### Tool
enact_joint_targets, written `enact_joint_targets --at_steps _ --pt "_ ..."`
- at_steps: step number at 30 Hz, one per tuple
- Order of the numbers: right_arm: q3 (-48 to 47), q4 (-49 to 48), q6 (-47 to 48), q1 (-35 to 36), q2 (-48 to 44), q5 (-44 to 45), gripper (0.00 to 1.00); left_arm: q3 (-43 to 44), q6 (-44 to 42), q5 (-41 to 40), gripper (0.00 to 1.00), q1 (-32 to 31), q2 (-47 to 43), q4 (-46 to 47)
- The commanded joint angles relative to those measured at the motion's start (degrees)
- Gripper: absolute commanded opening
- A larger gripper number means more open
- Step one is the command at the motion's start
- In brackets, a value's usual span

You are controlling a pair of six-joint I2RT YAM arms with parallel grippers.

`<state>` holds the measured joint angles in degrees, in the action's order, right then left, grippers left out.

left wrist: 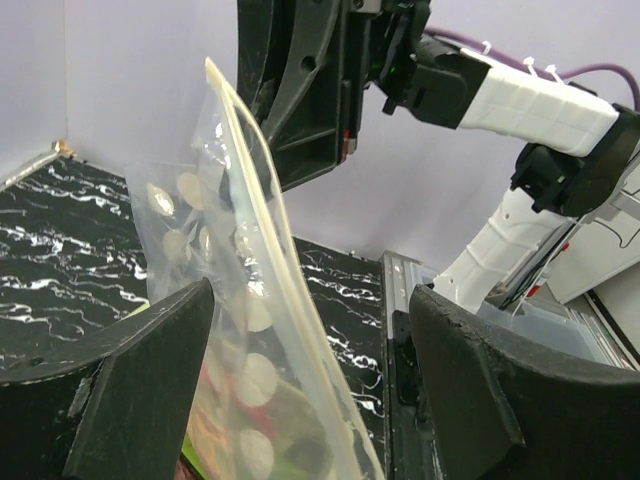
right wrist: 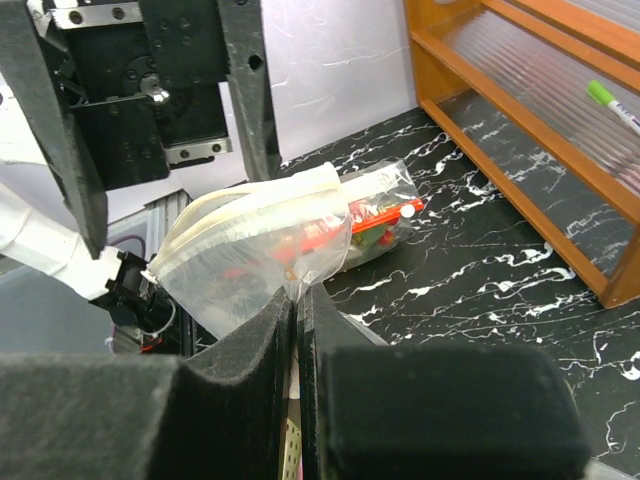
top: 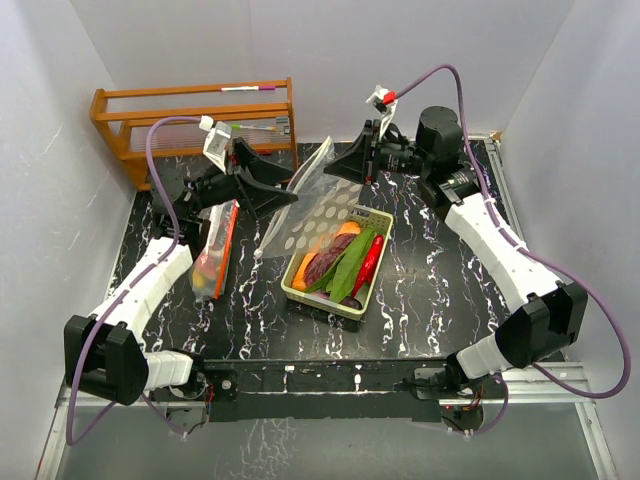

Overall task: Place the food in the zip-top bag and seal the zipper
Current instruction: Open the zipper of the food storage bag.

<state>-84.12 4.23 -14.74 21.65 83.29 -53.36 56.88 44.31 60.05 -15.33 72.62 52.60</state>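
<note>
I judged this the bag-opening step: food lay in the basket, my right gripper was clamped on the raised zip-top bag, and my left gripper, straddling it with fingers apart, next needed to pinch the opposite lip.

High rear overview; two close wrist views, both on bag
</note>
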Motion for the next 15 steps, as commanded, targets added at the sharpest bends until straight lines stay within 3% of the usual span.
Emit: enact_joint_targets --at_steps 1,11,15 --pt "-3.43 -2.28 1.06 1.26 -0.44 0.14 0.08 1.15 -5.46 0.27 0.76 -0.52 -1.08 -4.67" --pt "-2.72 -2.16 1.47 1.38 -1.31 0.29 0.08 -0.48 -7.37 -0.38 0.45 -0.49 -1.56 -6.92" --pt "-3.01 -1.42 1.97 1.38 -1.37 0.37 0.08 -1.34 -7.57 -0.33 0.41 -0.51 -1.76 -7.40"
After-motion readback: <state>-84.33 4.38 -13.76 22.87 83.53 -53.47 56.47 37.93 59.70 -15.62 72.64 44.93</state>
